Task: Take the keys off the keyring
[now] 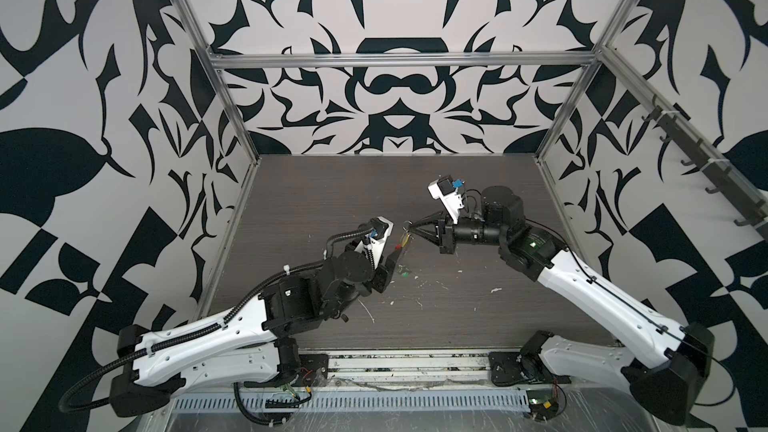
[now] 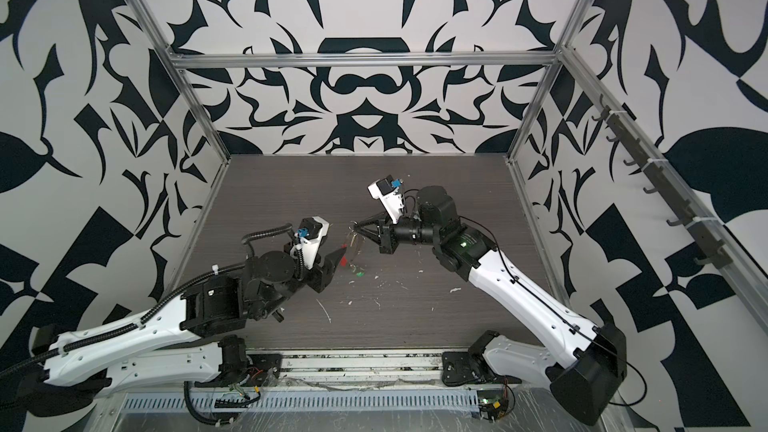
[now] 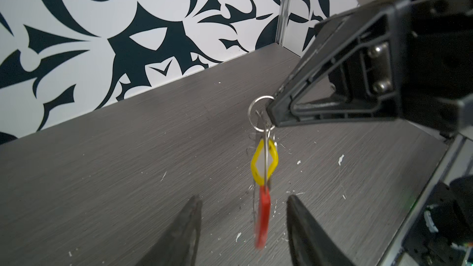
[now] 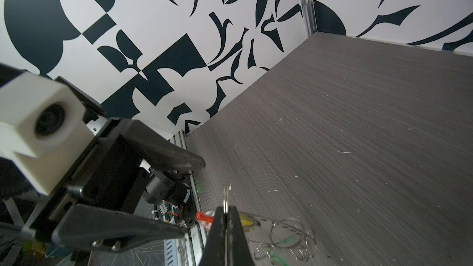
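1. Two pincers face each other over the desk (image 3: 128,162). The right pincer (image 3: 272,112) is pressed together on a small silver ring (image 3: 249,115) at the top of the bunch, which hangs free below it.
2. Beneath that ring hangs the yellow-tagged key (image 3: 258,176). The keyring (image 3: 267,159) shows as a thin wire running down through the tag to its red sleeve (image 3: 263,216). The sleeve is blurred; we judge the bunch to be swinging.
3. The left pincer (image 3: 243,208) stands spread, one finger either side of the sleeve, neither touching it as far as we can see.
4. The green-tagged key (image 1: 402,271) shows in both top views just beside the left pincer's tip. Whether it dangles or lies on the desk we cannot tell.
5. Step in hand, in our judgement: seize the sleeve, so the loop is held at one end and the key's ring at the other.
6. Recommended: let the swing settle and centre the sleeve between the fingers. Close squarely on its thick part, not on bare wire, which could slip. Keep the right pinch firm. Draw the key along the wire, without twisting, towards the loop's opening, which we cannot locate here.
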Controlling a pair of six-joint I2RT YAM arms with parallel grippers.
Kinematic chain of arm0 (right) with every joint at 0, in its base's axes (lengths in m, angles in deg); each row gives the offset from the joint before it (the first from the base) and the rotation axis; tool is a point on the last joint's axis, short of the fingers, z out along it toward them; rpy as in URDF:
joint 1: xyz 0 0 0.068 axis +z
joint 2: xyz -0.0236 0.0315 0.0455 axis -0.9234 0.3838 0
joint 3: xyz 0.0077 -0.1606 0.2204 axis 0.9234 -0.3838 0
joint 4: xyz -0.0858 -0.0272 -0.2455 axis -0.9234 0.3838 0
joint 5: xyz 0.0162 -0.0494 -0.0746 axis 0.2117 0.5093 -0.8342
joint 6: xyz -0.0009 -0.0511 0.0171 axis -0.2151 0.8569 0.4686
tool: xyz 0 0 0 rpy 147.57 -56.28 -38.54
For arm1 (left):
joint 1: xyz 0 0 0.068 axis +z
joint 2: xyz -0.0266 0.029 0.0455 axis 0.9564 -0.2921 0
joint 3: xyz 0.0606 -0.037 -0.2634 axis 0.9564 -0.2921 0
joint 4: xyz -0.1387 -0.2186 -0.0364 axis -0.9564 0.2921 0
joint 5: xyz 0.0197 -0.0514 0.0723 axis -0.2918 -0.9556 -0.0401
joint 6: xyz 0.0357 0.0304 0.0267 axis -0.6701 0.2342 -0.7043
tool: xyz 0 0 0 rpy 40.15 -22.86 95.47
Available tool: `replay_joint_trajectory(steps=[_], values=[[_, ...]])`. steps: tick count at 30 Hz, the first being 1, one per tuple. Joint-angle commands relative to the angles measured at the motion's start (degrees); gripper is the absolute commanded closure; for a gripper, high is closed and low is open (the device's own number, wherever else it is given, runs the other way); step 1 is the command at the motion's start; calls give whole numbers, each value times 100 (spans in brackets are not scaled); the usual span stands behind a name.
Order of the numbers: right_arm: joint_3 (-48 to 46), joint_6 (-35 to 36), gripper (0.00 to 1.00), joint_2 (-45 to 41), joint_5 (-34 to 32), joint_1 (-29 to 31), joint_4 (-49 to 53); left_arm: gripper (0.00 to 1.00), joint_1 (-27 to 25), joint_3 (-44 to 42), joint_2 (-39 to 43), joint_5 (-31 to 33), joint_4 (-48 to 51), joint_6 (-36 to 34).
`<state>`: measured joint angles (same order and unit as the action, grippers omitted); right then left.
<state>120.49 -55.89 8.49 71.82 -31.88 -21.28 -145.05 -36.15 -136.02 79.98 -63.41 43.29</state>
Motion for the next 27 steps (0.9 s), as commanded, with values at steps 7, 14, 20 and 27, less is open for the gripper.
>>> replay_joint_trajectory(steps=[7, 14, 20, 27], values=[[420, 1601, 100, 139, 1693, -379, 1250, 50, 407, -558, 1074, -2374, -377, -184], [399, 1765, 100, 220, 1761, -377, 1428, 54, 1938, -483, 637, -4548, -666, 484], [344, 1719, 100, 222, 1642, -375, 1410, 54, 2726, -582, 154, -5953, -1427, 908], [319, 1539, 100, 250, 1714, -358, 1149, 63, 2759, -381, -335, -6317, -1515, 960]])
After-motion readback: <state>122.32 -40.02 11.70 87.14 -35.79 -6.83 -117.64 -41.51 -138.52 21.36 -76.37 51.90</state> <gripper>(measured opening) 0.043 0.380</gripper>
